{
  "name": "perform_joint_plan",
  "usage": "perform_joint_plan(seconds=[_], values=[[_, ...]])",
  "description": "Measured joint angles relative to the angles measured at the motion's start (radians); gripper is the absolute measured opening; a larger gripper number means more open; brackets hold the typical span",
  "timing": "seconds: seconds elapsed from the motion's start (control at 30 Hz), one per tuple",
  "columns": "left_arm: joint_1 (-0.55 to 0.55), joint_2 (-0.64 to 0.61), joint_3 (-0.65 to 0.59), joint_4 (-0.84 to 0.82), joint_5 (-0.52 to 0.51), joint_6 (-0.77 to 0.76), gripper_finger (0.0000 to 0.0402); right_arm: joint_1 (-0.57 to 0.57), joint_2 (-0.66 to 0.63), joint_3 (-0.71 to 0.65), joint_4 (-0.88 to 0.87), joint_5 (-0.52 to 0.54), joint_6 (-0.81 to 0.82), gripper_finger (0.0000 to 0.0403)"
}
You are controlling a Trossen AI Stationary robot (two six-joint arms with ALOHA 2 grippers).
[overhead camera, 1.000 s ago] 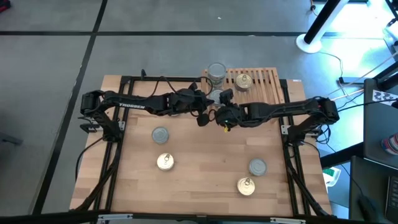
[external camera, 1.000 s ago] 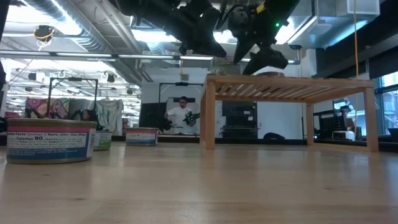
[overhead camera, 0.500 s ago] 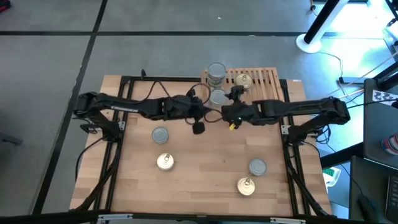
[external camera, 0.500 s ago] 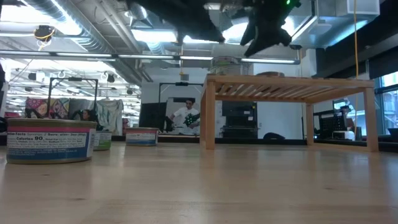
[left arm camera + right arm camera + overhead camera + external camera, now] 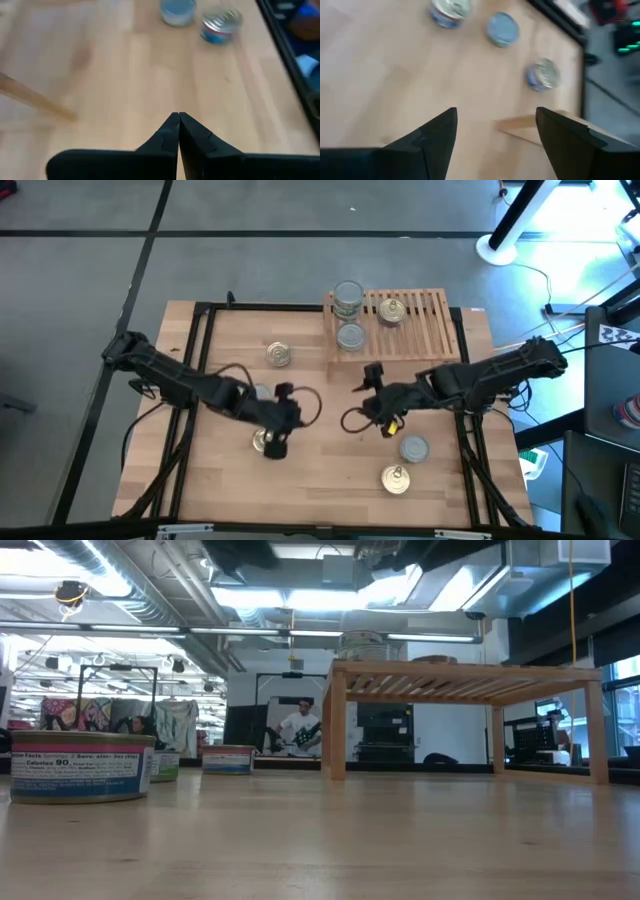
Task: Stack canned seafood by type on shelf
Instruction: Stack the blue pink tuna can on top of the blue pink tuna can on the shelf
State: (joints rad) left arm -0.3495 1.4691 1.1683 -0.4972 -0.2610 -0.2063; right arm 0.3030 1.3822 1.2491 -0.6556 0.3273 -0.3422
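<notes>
The shelf (image 5: 415, 320) stands at the table's far right. It carries a stack of silver-topped cans (image 5: 347, 298), one more silver can (image 5: 350, 336) and a gold-topped can (image 5: 391, 310). Loose on the table are gold cans (image 5: 279, 355) (image 5: 396, 479) and silver cans (image 5: 413, 448) (image 5: 258, 393). My left gripper (image 5: 278, 442) (image 5: 178, 120) is shut, holds nothing, and hangs over another gold can (image 5: 263, 442) at centre left. My right gripper (image 5: 366, 395) (image 5: 495, 130) hangs open over the table's middle, nothing between its fingers.
A black frame rail (image 5: 195, 380) runs along each side of the table. In the low view three cans (image 5: 80, 768) (image 5: 228, 758) (image 5: 165, 765) stand at left and the shelf (image 5: 465, 680) at right, with bare table in front. A person stands far off in the room behind.
Both grippers have drawn back from the shelf's left end toward the table's near edge. The left one swung toward the left and now hangs over a gold can; the right one came almost straight back. Their move uncovers the gold can at far left.
</notes>
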Motion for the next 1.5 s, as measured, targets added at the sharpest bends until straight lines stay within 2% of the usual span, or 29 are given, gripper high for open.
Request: perform_joint_plan(seconds=[0.2, 0.4, 0.6, 0.73, 0.87, 1.03, 1.3, 1.5], values=[[-0.093, 0.003, 0.001, -0.123, 0.0, -0.212, 0.0006, 0.04, 0.044, 0.0, 0.026, -0.051, 0.084, 0.0268], [-0.11, 0.004, 0.001, -0.301, -0.001, -0.428, 0.0014, 0.051, 0.124, 0.0, 0.035, -0.109, 0.088, 0.0268], [-0.106, 0.004, 0.0, -0.488, -0.001, -0.596, 0.0079, 0.051, 0.223, 0.0, 0.112, -0.171, 0.114, 0.0268], [-0.106, 0.004, 0.0, -0.557, 0.0, -0.648, 0.0124, 0.051, 0.288, 0.0, 0.192, -0.172, 0.226, 0.0268], [-0.106, 0.004, 0.0, -0.589, 0.001, -0.719, 0.0143, 0.05, 0.341, 0.0, 0.262, -0.173, 0.402, 0.0268], [-0.106, 0.004, -0.001, -0.595, 0.027, -0.816, 0.0143, 0.049, 0.389, 0.0, 0.339, -0.189, 0.584, 0.0268], [-0.107, 0.003, -0.126, -0.554, 0.143, -0.984, 0.0138, 0.035, 0.464, 0.0, 0.543, -0.286, 0.749, 0.0268], [-0.108, 0.004, -0.183, -0.495, 0.151, -1.011, 0.0138, 0.002, 0.523, 0.0, 0.653, -0.322, 0.87, 0.0268]])
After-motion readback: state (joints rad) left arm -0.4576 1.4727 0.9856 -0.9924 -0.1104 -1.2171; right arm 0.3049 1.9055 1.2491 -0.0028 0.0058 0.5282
